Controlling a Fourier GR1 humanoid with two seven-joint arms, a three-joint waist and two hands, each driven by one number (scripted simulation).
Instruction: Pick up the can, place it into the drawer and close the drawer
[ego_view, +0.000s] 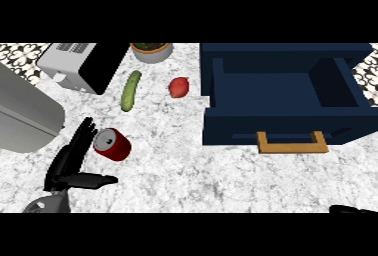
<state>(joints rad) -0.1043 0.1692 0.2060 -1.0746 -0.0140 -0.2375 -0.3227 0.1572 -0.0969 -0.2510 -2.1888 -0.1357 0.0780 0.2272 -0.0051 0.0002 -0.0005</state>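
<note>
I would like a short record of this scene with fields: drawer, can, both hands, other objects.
drawer: navy, open, tan handle toward the robot
can: red, on the counter, left of the drawer
left hand: open, fingers straight beside the can
right hand: only a small part shows, lower right edge
other objects: cucumber, potted plant

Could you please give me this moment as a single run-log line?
left hand open beside can | can on counter, not held | drawer open | right hand at lower edge
</note>
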